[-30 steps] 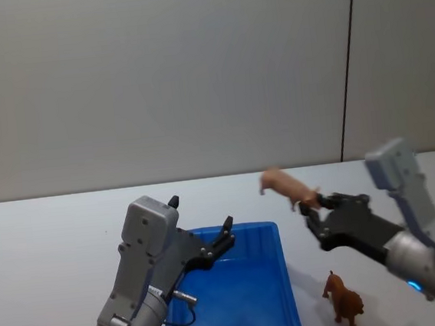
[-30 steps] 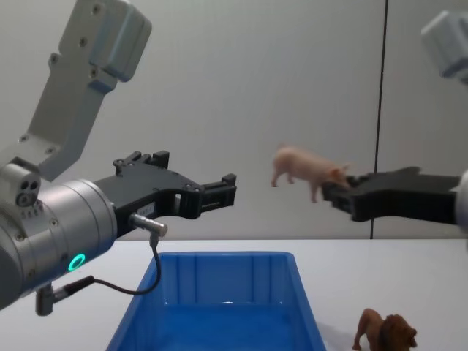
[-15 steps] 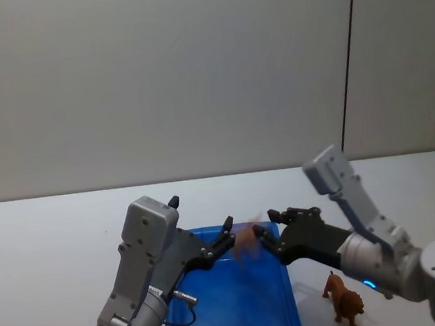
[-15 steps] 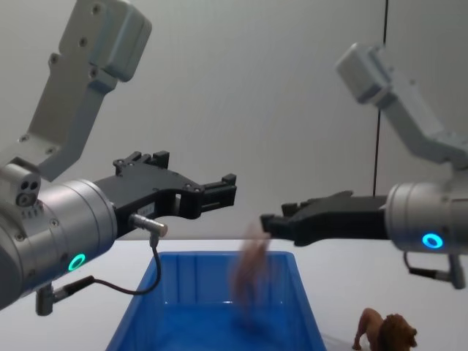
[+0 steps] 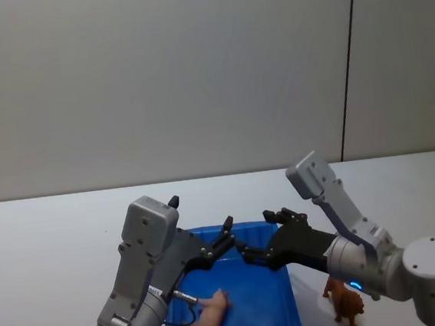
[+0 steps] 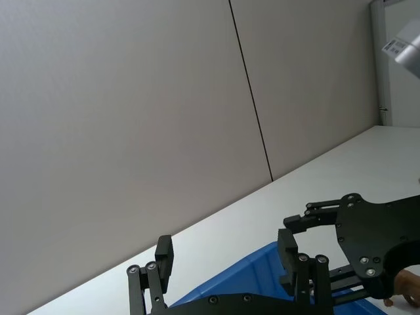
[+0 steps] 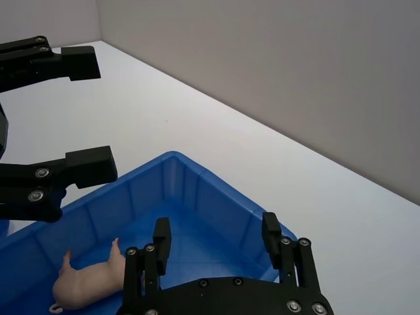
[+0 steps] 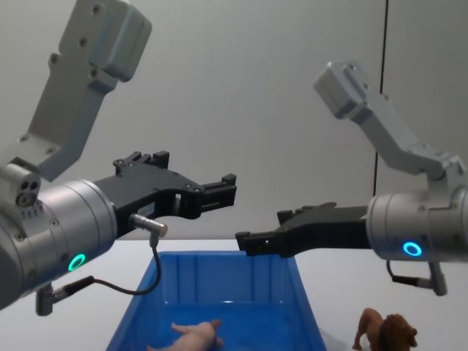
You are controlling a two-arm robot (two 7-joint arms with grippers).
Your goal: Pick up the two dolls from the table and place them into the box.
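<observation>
Head view: pig (image 5: pixel 209 316) lying on its side on the floor of the box (image 5: pixel 262 301), toward the near left. 1 of 2 dolls in. Lion (image 5: pixel 345 299) standing on the table (image 5: pixel 46 226), just right of the box wall, outside it. Left gripper (image 5: pixel 223 238) hovering over the far left of the box, fingers spread, empty. Right gripper (image 5: pixel 256 232) above the far right rim, fingers apart, nothing held.

Left wrist view: left gripper (image 6: pixel 225 249) wide open, only air between the 2 fingers. Right gripper (image 6: pixel 367 230) close opposite, blue box (image 6: pixel 262 266) below.

Right wrist view: right gripper (image 7: pixel 216 235) released, 2 fingers parted over the box (image 7: pixel 197 190). Pig (image 7: pixel 85 282) down inside, apart from the fingers.

Chest view: both grippers level above the box (image 8: pixel 227 278), tips near each other, not touching. Pig (image 8: pixel 190 338) on the bin floor. Lion (image 8: pixel 386 333) on the tabletop beside the right wall, untouched.

Judgement: about half done. Left to do: grasp the lion, lift, drop it in. Probably a job for the right arm, being on that side.
</observation>
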